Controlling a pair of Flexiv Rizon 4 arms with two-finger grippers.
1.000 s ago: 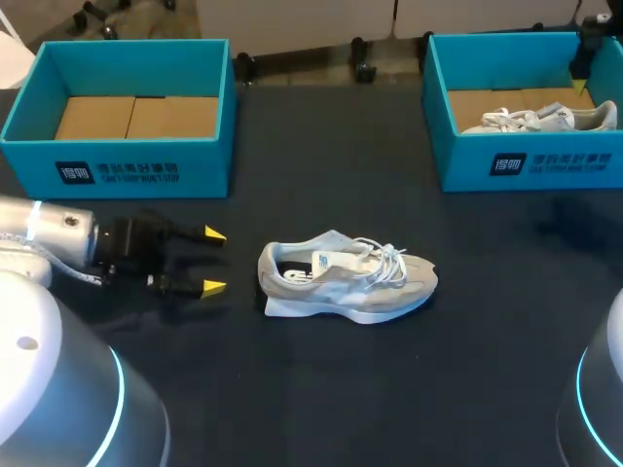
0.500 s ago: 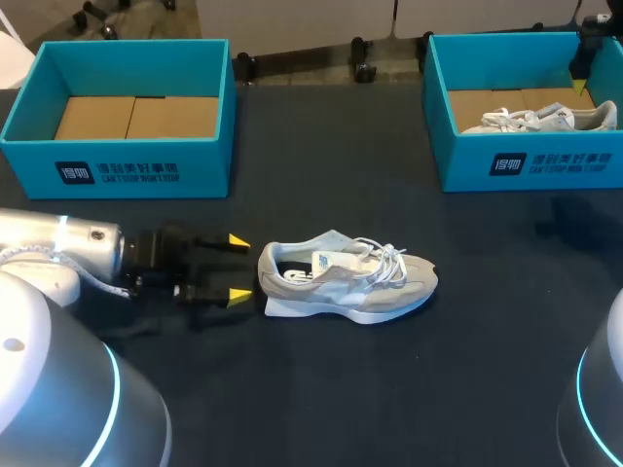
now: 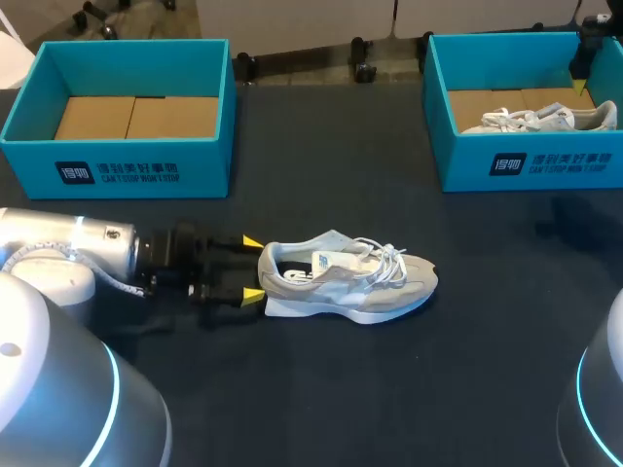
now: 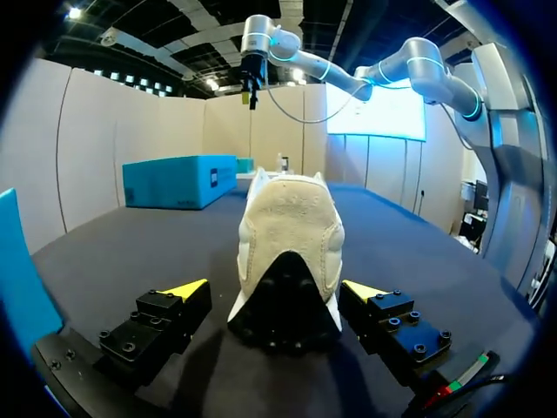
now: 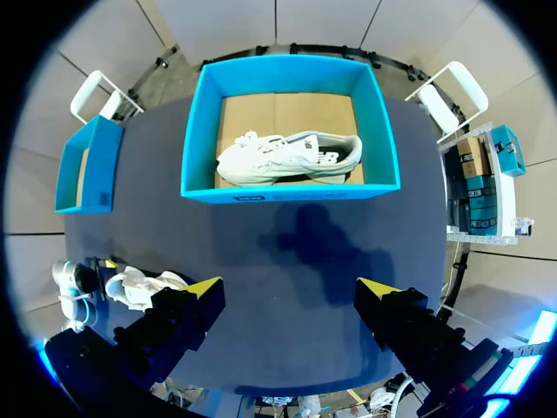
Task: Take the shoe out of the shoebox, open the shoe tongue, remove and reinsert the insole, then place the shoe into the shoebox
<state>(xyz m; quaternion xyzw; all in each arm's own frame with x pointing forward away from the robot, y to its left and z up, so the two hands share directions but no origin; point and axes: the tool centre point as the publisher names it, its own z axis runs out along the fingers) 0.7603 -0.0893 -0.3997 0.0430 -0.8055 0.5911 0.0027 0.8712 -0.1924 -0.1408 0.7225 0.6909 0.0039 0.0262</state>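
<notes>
At the near left edge of the dark worktop (image 3: 321,389), the left gripper (image 3: 252,268) lies low, its yellow-tipped fingers spread to either side of the heel of a pale grey lace-up running shoe (image 3: 346,277). They are not clamped on it. The shoe rests on its sole at the worktop's middle, toe toward the right edge, outside either box. The grip is probably best made by closing squarely and low on the heel, so the shoe neither twists nor slides and the tongue is left free. At the far left corner stands an empty teal cardboard shoebox (image 3: 117,165). At the far right corner a matching teal box (image 3: 531,165) holds a second grey shoe (image 3: 540,119), and the right gripper (image 5: 291,286) hangs high above it, fingers parted and empty.
</notes>
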